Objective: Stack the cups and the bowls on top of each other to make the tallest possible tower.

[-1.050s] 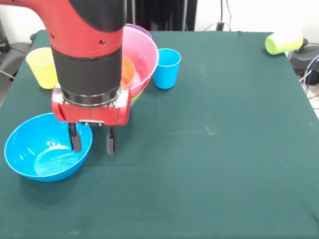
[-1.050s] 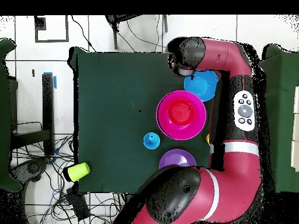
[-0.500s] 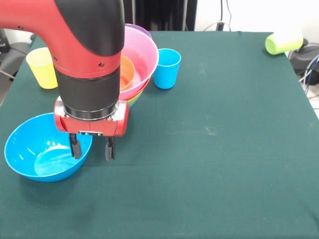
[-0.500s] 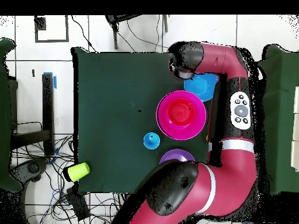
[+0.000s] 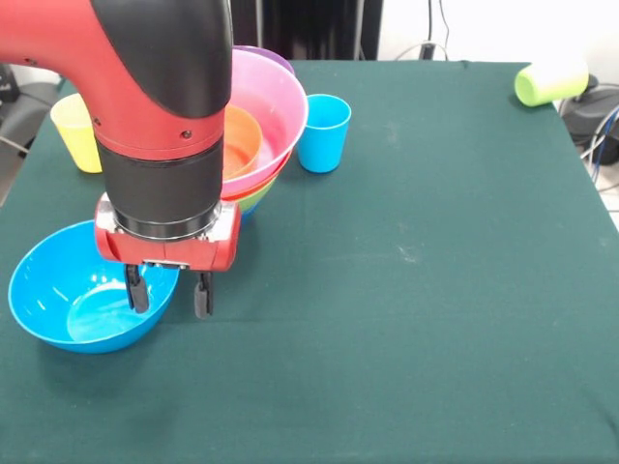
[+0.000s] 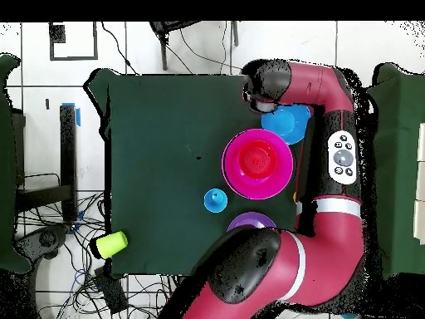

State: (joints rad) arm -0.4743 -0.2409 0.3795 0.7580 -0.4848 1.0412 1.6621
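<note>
With my pincer [image 5: 164,294] hanging low over the table [image 5: 435,319], I see its two fingers spread apart and still higher than the rim of the light blue bowl [image 5: 77,300], near its edge: neither finger is inside the bowl. Just behind the pincer stands the tower [image 5: 259,121], a nest of bowls with the pink bowl [image 5: 276,97] uppermost and a small orange bowl [image 5: 242,137] inside it. Beside the tower stands the blue cup [image 5: 322,132]. Behind the arm, a yellow cup [image 5: 75,130] stands. Well away at the table's corner, a green cup [image 5: 549,82] lies on its side.
</note>
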